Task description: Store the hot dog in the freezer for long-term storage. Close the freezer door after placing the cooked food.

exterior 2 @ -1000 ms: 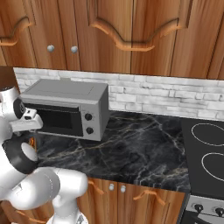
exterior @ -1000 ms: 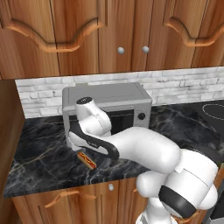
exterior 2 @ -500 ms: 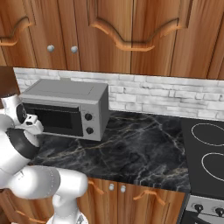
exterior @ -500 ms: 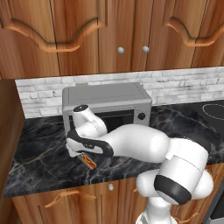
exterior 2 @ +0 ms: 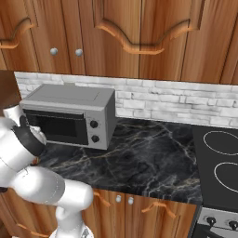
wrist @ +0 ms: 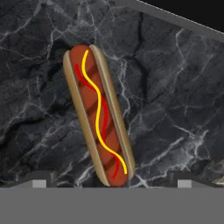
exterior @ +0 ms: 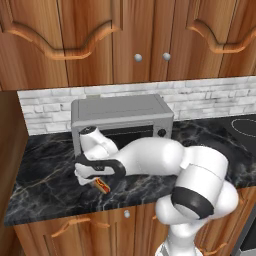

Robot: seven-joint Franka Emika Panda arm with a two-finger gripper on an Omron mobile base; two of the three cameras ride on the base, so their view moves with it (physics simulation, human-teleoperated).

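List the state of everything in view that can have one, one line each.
Hot dog: lying flat on the counter, not gripped.
Gripper: open, fingertips either side of the hot dog's near end.
Microwave: door closed.
Upper cabinets: doors closed.
Stove: burners bare.

Glossy white arm (exterior: pixel 150 157), black joint bands (rounded)
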